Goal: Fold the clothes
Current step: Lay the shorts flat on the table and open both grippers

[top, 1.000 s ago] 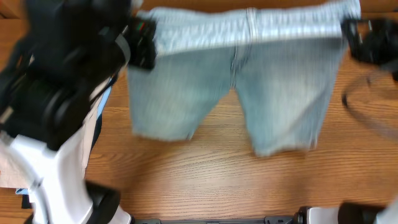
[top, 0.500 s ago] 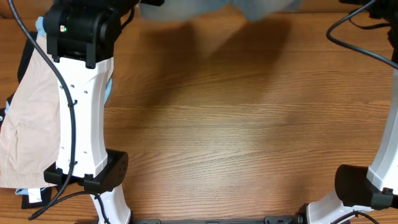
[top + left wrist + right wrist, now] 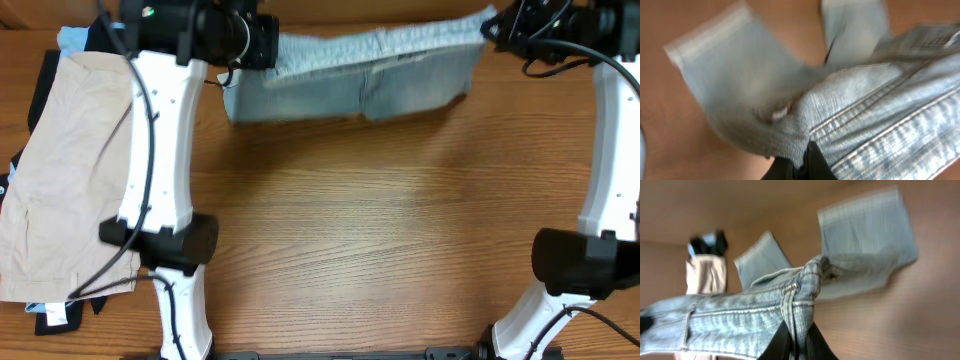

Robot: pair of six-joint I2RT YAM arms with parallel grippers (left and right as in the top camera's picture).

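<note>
The overhead view is bright and evenly lit. The grain of the wooden desk (image 3: 380, 230) is sharp, and there is only a soft, weak shadow below the denim shorts (image 3: 350, 75), which are a little smeared by motion. In the left wrist view the legs of the shorts are strongly blurred and the near seam is sharper. The right wrist view is dimmer and warmer, with blurred cuffs.

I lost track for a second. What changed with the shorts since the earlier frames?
The denim shorts, raised high and spread a second ago, swung away and now hang lower at the table's far side. The left pincer and right pincer kept their grip on them. The beige shorts stayed put.
</note>
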